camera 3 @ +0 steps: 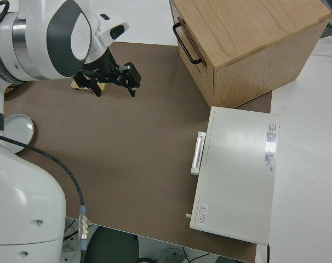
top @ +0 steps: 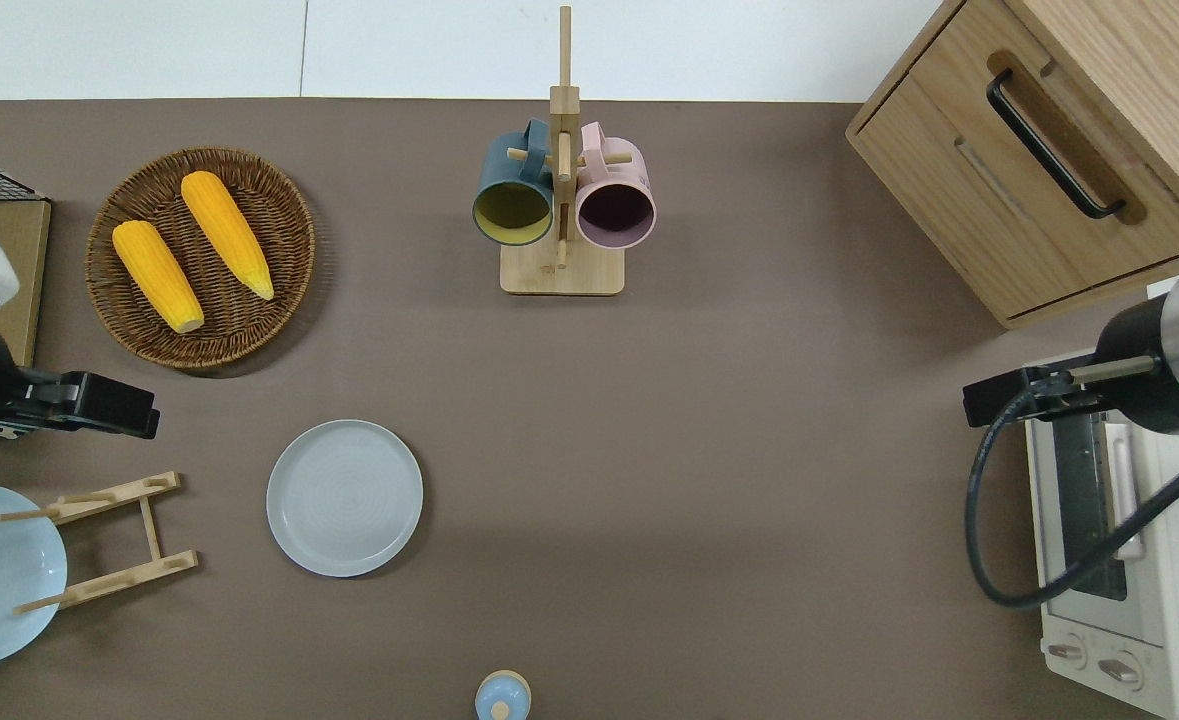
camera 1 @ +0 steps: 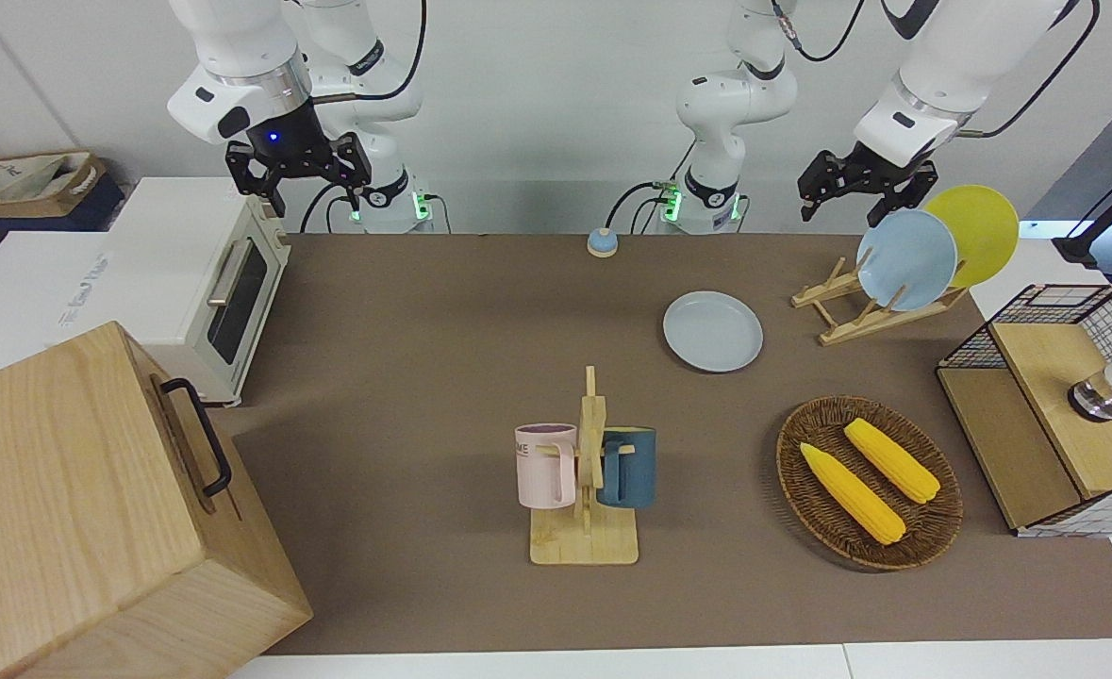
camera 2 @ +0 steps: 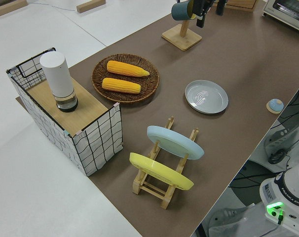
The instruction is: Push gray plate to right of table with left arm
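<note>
Overhead view gives me the clearest read: the gray plate (top: 345, 498) lies flat on the table (top: 709, 450), toward the left arm's end and nearer to the robots than the wicker basket (top: 200, 256) holding two corn cobs (top: 191, 248). From the plate, the basket sits at about eleven o'clock, the mug stand (top: 562, 180) at about one o'clock, and the wooden plate rack (top: 63, 511) just beside it at nine o'clock.

I see the left gripper (top: 119, 408) up in the air at roughly ten o'clock from the plate, over bare tabletop between the basket and the rack, well apart from the plate and touching nothing. In the front view its fingers (camera 1: 881, 193) stand apart with nothing between them.

The right arm is parked; its gripper (camera 1: 306, 174) also has its fingers spread, holding nothing.
</note>
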You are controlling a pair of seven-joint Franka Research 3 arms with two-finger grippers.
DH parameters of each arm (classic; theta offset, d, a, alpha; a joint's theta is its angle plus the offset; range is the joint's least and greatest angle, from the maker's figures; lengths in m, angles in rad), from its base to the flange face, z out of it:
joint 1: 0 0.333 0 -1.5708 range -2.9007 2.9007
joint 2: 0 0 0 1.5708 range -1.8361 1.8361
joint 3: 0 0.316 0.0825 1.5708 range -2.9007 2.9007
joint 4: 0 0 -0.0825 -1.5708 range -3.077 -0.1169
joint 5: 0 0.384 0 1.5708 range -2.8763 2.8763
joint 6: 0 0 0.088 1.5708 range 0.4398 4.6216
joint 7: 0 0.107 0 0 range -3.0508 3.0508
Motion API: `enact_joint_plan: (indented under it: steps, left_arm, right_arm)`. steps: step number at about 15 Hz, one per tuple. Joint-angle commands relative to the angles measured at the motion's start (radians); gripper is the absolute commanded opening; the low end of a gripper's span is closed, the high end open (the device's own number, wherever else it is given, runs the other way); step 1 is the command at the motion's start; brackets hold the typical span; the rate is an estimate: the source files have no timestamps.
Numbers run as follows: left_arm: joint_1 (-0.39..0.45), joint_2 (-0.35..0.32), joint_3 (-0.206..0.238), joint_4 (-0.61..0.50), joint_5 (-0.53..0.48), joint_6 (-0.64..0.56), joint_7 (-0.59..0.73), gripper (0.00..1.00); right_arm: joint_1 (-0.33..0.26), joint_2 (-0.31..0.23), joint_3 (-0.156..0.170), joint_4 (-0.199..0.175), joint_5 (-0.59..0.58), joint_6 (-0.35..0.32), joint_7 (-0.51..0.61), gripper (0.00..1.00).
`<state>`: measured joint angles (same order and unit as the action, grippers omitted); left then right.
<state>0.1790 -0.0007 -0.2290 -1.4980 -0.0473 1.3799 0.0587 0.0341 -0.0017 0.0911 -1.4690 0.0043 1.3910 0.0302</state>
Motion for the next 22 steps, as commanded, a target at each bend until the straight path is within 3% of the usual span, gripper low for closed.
enact_joint_plan:
  steps: [1, 7, 10, 16, 19, 22]
  left_arm:
    - [0.007, 0.002, -0.007, 0.01, 0.0, 0.001, -0.007, 0.99]
    - [0.013, -0.001, -0.006, -0.001, 0.0, -0.008, -0.011, 0.99]
    - [0.013, -0.045, -0.006, -0.05, -0.002, -0.007, -0.031, 0.99]
    - [0.022, -0.275, 0.002, -0.4, -0.017, 0.135, -0.013, 0.99]
    - [0.022, -0.389, 0.002, -0.641, -0.052, 0.313, 0.018, 0.99]
    - [0.011, -0.423, 0.002, -0.809, -0.068, 0.487, 0.021, 0.99]
  right_arm:
    - [-0.011, -0.008, 0.006, -0.001, 0.008, -0.012, -0.003, 0.983]
    - [-0.011, -0.008, 0.004, 0.001, 0.008, -0.012, -0.003, 0.983]
    - [-0.011, -0.008, 0.006, 0.001, 0.008, -0.012, -0.001, 0.983]
    - [-0.011, -0.008, 0.004, -0.001, 0.008, -0.012, -0.003, 0.983]
    - [-0.011, -0.008, 0.006, -0.001, 0.008, -0.012, -0.003, 0.983]
    - [-0.011, -0.008, 0.006, 0.001, 0.008, -0.012, -0.003, 0.983]
